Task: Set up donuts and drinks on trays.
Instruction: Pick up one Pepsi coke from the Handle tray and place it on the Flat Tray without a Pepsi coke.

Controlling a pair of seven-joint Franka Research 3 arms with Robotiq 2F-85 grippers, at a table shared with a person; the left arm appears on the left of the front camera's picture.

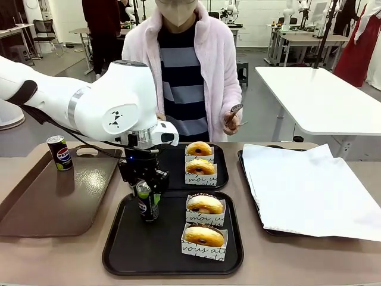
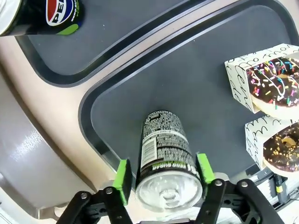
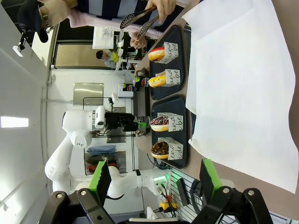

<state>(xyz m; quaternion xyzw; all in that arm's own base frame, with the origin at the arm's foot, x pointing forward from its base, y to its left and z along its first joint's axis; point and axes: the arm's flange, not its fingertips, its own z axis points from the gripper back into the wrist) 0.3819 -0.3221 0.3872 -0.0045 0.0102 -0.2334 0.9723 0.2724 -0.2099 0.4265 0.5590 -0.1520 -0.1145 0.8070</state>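
My left gripper [image 1: 147, 205] reaches over the near black tray [image 1: 149, 244], its jaws on either side of an upright Pepsi can [image 2: 163, 140] that stands on the tray's left half. The green pads [image 2: 122, 181] sit just off the can, with a thin gap on one side. Two sleeved donuts [image 1: 205, 204] [image 1: 204, 236] lie on this tray's right half. The far black tray [image 1: 172, 161] holds two more donuts [image 1: 199, 149] [image 1: 200, 167] and another can [image 2: 51, 14]. My right gripper [image 3: 154, 179] hangs open with nothing in it, beside the white paper.
A glossy brown tray [image 1: 36, 202] at the left carries one more can [image 1: 59, 152]. A white-paper-lined tray [image 1: 309, 185] fills the right side. The person stands at the far edge holding tongs [image 1: 235, 112].
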